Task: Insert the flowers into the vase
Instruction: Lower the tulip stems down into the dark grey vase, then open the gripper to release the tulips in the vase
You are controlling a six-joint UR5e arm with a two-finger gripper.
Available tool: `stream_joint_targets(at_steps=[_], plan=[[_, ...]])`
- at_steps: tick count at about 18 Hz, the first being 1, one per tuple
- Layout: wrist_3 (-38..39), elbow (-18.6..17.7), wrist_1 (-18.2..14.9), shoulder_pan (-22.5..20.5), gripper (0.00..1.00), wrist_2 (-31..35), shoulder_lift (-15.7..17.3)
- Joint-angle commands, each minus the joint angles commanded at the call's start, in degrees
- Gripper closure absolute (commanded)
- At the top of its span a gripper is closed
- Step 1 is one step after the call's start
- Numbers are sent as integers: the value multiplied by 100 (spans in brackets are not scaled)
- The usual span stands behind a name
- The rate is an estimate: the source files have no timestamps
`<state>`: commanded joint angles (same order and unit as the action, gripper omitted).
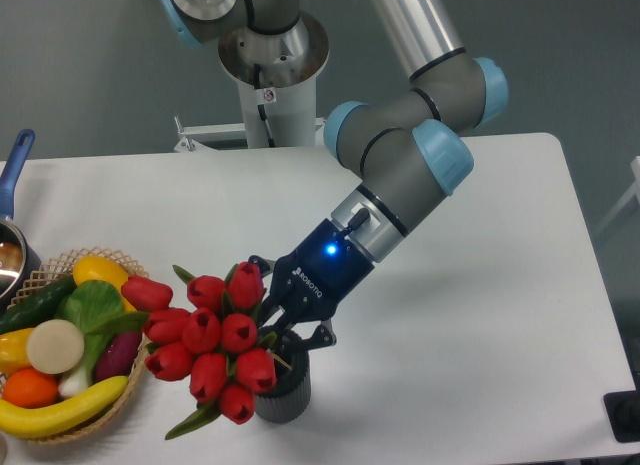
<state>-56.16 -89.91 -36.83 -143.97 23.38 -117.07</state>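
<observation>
The flowers (213, 335), a bunch of red tulip buds with green leaves, lean out to the left over the table's front. Their stems run down into the vase (284, 392), a short dark grey ribbed cylinder near the front edge, partly hidden by the buds. My gripper (281, 327) sits right above the vase's rim, shut on the stems just behind the buds. Its fingertips are partly covered by the blooms.
A wicker basket (128, 390) of toy produce stands at the front left, close to the leftmost buds; it holds a banana (55, 408), a cucumber and other pieces. A pot with a blue handle (12, 175) is at the left edge. The robot's base (270, 75) is at the back.
</observation>
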Motion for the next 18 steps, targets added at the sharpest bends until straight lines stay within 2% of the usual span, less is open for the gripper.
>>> stream_joint_targets(at_steps=[5,13,18], plan=[[-87,-79,0,-9,85,9,-79],[-466,-404,0,-61,81,176,-141],[-483,-387,0,-61,79,316,-246]])
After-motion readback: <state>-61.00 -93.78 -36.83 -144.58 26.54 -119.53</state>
